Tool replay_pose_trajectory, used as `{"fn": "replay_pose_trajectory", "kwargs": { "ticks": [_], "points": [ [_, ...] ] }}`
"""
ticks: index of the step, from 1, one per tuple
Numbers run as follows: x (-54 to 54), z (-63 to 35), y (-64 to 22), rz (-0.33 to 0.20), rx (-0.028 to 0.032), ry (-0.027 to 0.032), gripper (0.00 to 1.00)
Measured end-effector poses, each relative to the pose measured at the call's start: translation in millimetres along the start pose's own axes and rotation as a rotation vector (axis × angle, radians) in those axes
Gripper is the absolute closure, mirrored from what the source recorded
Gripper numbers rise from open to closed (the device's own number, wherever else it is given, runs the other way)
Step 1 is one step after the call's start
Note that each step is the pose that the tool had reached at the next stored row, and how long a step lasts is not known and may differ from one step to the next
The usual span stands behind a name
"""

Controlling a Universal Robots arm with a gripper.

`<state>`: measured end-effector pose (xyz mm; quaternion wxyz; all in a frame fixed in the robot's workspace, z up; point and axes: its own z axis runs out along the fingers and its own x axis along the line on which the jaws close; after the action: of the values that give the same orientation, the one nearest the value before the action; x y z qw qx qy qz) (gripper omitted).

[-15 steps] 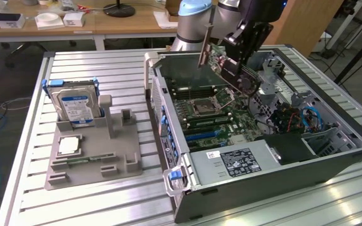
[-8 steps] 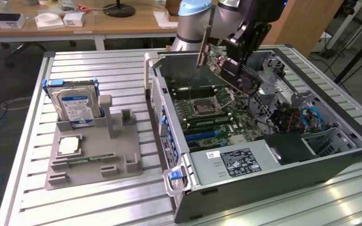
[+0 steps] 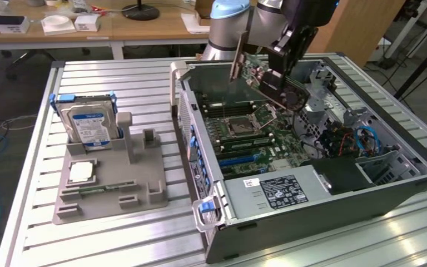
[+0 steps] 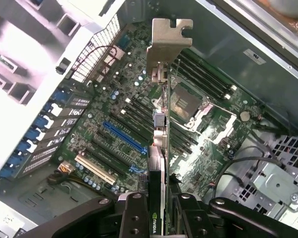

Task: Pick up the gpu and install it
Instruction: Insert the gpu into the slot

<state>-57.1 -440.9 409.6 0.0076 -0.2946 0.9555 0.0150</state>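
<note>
Slatted metal worktop [image 3: 109, 233] carries an open computer case [image 3: 302, 222]. Over its motherboard [image 4: 114, 114], toward one o'clock in the exterior view, the fingers [image 4: 133, 218] pinch the gpu [image 4: 161, 134]: thin green card, silver end bracket [image 4: 168, 37].

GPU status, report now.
Jaws of gripper shut on gpu. Held in the air above motherboard, inside open computer case, not seated. Nothing seen between gpu and motherboard.
</note>
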Motion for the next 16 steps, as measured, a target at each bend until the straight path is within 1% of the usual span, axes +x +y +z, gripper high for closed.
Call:
{"fn": "replay_pose_trajectory", "kwargs": {
  "ticks": [10,16],
  "points": [
    [0.0,0.2,0.0,-0.093,-0.0022,0.0022,0.74],
    [0.0,0.3,0.0,-0.159,-0.0037,0.0038,0.74]
  ]
}}
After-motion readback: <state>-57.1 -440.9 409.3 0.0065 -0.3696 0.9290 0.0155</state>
